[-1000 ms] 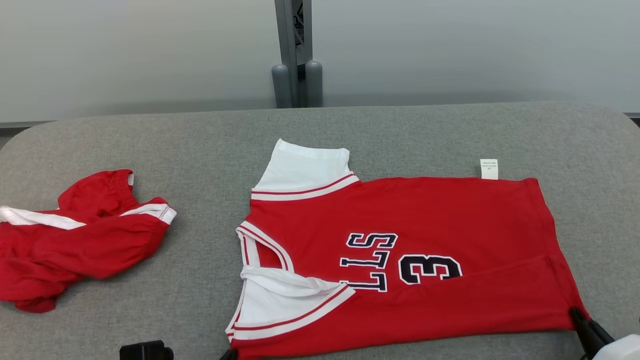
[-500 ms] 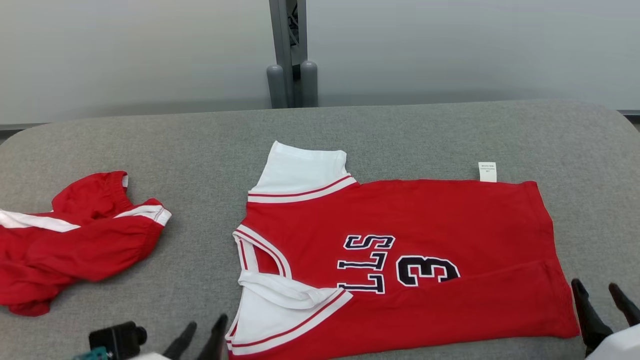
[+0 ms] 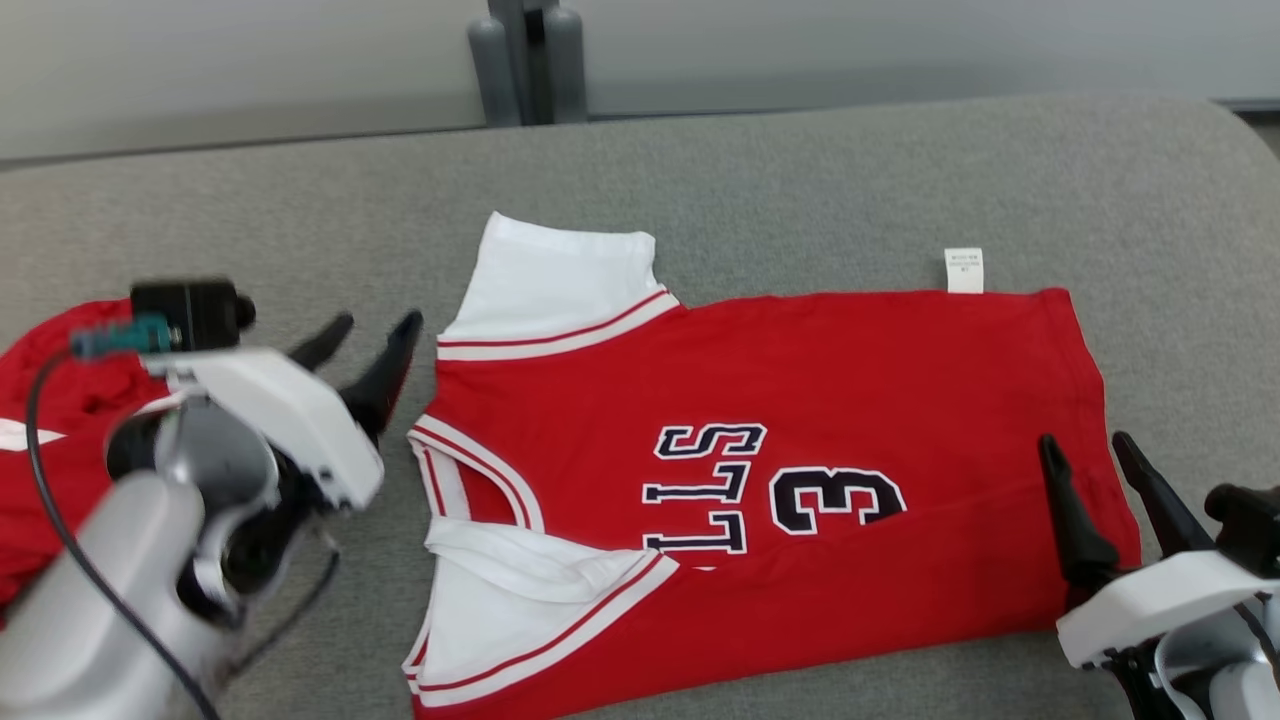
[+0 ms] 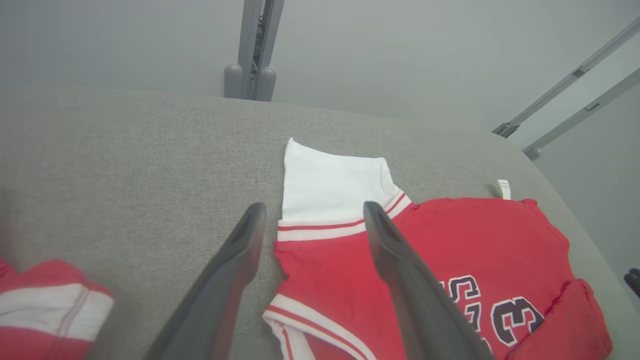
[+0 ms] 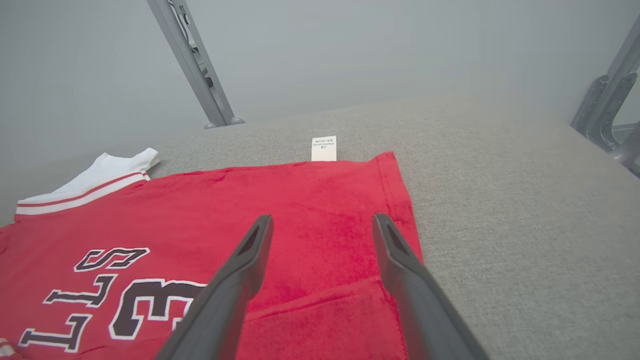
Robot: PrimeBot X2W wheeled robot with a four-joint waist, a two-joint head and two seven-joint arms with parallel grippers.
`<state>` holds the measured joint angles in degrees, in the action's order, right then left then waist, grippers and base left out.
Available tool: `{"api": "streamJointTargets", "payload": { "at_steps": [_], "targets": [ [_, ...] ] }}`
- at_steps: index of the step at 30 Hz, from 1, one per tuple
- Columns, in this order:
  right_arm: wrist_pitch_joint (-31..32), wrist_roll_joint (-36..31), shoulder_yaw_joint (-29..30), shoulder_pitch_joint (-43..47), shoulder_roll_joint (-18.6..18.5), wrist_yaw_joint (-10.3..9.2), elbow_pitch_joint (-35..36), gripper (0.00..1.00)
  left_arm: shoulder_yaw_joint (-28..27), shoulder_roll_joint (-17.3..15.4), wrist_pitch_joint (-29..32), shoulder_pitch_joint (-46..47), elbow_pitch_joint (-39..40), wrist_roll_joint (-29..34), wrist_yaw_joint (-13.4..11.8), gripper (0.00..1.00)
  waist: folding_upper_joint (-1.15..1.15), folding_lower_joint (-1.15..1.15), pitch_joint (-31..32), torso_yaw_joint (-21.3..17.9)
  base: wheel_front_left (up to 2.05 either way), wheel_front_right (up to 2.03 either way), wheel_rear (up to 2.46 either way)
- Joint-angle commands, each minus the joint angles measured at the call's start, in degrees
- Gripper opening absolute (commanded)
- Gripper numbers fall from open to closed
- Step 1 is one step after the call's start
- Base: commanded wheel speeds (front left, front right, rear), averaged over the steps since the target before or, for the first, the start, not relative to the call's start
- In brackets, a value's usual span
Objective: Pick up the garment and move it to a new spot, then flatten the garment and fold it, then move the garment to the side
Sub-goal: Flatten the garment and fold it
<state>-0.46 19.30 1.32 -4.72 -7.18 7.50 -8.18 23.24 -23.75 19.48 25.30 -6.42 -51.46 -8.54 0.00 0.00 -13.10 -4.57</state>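
The garment (image 3: 800, 380) is a red jersey with white sleeves and a dark "3", lying flat on the grey table (image 3: 800, 180) with its near long edge folded over. My left gripper (image 3: 375, 322) hangs open and empty just left of the jersey's far white sleeve (image 3: 560, 275). In the left wrist view the left gripper (image 4: 315, 207) frames that sleeve (image 4: 332, 187) above the garment (image 4: 450, 240). My right gripper (image 3: 1085, 442) stands open and empty over the hem end. In the right wrist view the right gripper (image 5: 322, 219) is above the red garment (image 5: 250, 200).
A second red garment with white stripes (image 3: 60, 420) lies crumpled at the table's left, also seen as red cloth (image 4: 45, 300). A white care label (image 3: 964, 270) sticks out at the jersey's far edge. A grey post (image 3: 525, 60) stands behind the table.
Both grippers have opened and let go of the jersey's near corners, then risen and moved forward, the right one over it and the left one beside it. The head camera has tilted down, shifting the whole picture.
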Motion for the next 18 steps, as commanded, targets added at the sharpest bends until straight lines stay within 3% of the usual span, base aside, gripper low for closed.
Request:
{"api": "streamJointTargets", "payload": {
  "at_steps": [1, 11, 18],
  "targets": [
    [-0.71, 0.30, -0.26, -1.20, -0.08, -0.02, -0.49, 1.00, 0.19, -0.47, 1.56, 3.67, -1.79, 0.34, 0.66, 1.00, 0.00, 0.00, -2.66, -1.81, 0.00, 0.00, 0.00],
    [-2.77, 0.65, -2.74, -7.59, -0.28, -0.02, -3.25, 1.00, 4.11, 1.04, 20.74, 27.86, -20.15, -2.05, 3.57, 1.00, 0.00, 0.00, -9.40, -5.15, 0.00, 0.00, 0.00],
    [-3.95, 1.08, -4.93, -10.93, 0.06, -0.02, -4.64, 1.00, 9.16, 0.31, 25.85, 36.99, -28.91, 3.04, 5.40, 1.00, 0.00, 0.00, -12.41, -7.30, 0.00, 0.00, 0.00]
  ]
}}
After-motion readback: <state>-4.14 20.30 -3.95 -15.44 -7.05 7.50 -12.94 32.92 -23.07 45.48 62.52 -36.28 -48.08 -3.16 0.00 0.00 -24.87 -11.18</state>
